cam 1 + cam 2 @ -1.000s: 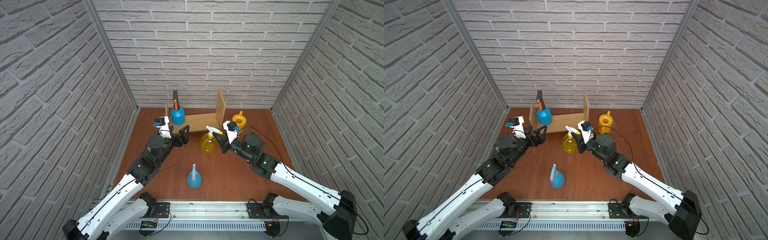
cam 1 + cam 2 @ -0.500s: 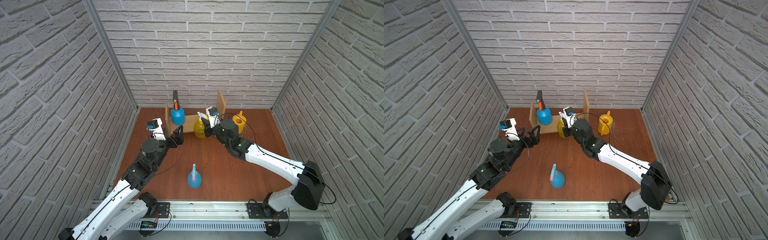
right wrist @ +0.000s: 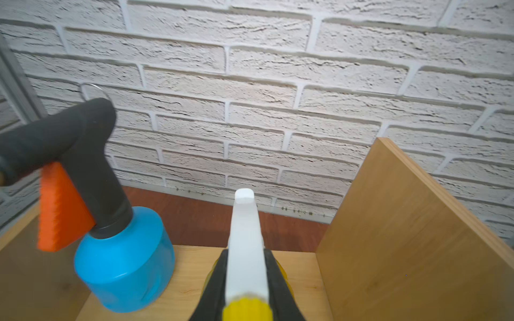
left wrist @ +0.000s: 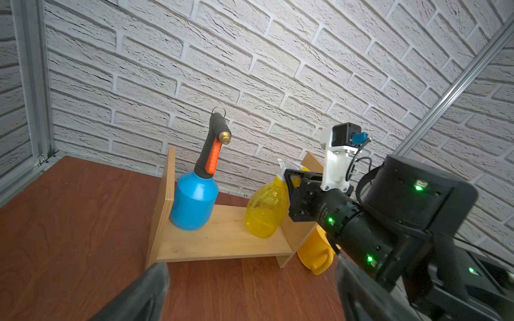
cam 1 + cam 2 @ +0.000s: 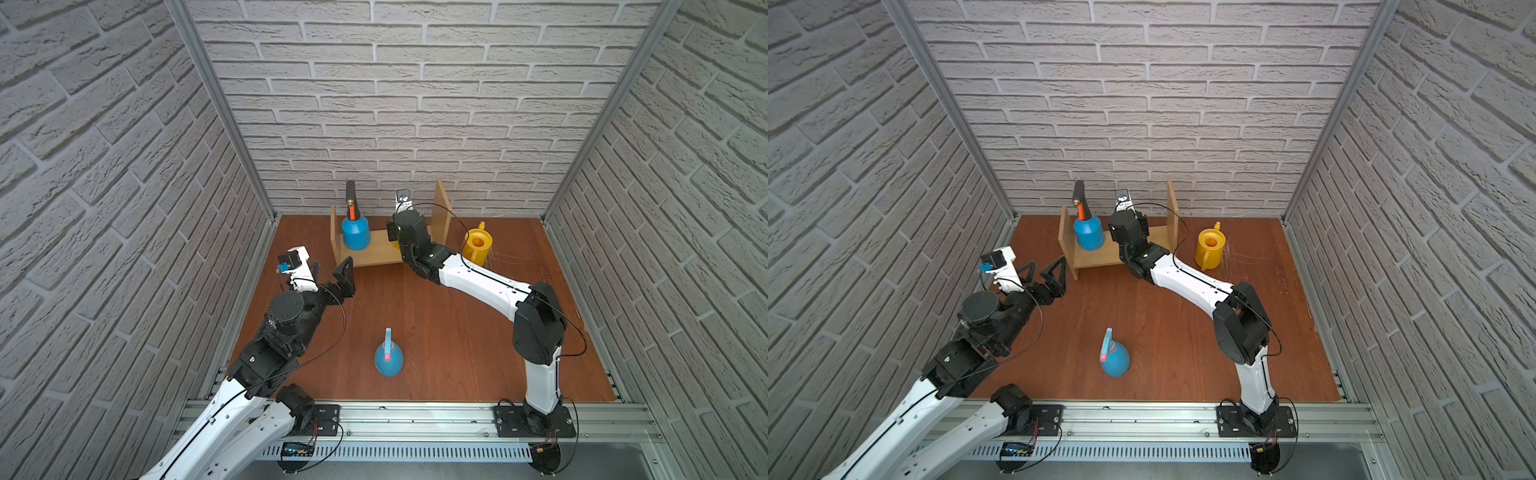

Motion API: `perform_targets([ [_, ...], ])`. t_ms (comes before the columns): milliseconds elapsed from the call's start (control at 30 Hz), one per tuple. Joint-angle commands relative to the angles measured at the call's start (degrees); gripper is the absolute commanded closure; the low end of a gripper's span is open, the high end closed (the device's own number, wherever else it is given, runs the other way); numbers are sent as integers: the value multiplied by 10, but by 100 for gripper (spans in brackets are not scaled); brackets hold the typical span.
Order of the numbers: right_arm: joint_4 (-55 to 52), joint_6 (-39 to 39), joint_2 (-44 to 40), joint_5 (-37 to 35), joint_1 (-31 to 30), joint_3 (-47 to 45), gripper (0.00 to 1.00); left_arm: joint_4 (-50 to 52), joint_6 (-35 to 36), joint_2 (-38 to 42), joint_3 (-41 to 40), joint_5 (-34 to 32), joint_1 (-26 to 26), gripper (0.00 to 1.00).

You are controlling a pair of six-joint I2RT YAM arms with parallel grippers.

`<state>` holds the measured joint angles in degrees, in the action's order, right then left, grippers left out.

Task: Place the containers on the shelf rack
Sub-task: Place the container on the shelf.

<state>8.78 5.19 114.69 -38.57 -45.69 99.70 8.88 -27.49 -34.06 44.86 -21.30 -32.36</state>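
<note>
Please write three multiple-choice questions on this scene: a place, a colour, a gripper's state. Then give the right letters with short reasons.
1. Where is the yellow watering can?
A. on the board of the shelf rack
B. on the table, outside the rack's taller panel
C. upside down

2. The lever of the blue pump sprayer is:
A. orange
B. green
C. white

3. The right gripper is:
A. open, empty
B. open around the sprayer
C. shut on the yellow trigger bottle

1 B: both top views show it upright there.
2 A: clear in the left wrist view.
3 C: its fingers clamp the bottle's white head.
</note>
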Motion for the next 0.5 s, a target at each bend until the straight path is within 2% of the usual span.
perform_targets([
  [0, -13, 27, 14, -36, 18, 28, 97, -4, 15, 12, -8, -16, 6, 2],
  [467, -69, 82, 64, -10, 46, 91, 93, -8, 15, 8, -10, -7, 10, 2],
])
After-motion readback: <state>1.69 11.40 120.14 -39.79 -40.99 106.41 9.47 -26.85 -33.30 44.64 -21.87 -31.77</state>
